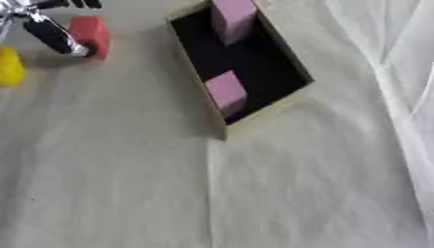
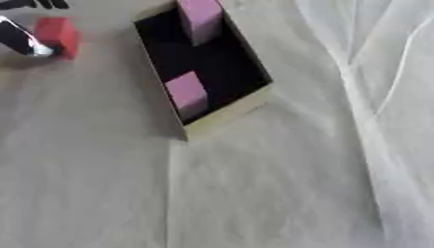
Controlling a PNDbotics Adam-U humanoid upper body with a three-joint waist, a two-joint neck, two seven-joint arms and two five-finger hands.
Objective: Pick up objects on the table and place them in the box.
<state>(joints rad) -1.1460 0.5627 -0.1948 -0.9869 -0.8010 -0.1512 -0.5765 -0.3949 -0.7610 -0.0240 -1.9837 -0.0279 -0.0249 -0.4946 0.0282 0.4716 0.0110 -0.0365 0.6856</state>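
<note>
left hand (image 1: pixel 53 34) reaching at red block (image 1: pixel 91 35), fingers touching its left side, can't tell if pinching | red block sitting on tabletop (image 1: pixel 127 184) left of box (image 1: pixel 268 107) | looks rigid, light; grab opposite flat faces | right hand absent

Left hand (image 1: pixel 53 34) enters at 11 o'clock, one finger extended toward 4 o'clock; other fingers partly show at the top edge.
</note>
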